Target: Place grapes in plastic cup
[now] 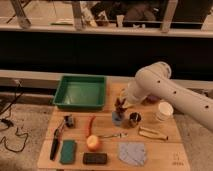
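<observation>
The tabletop is pale honey-coloured wood. At its back left sits a bright green tray. The arm is creamy white with small dark dots along it. The gripper is dark and hangs just above the blue-grey plastic cup. A dark purple-red clump at the gripper looks like the grapes. Beside the cup stands a black, shiny container, and further right a white cup. The chilli is red and the round fruit orange. The sponge is dark green, the block black, and the cloth a mottled grey-blue.
</observation>
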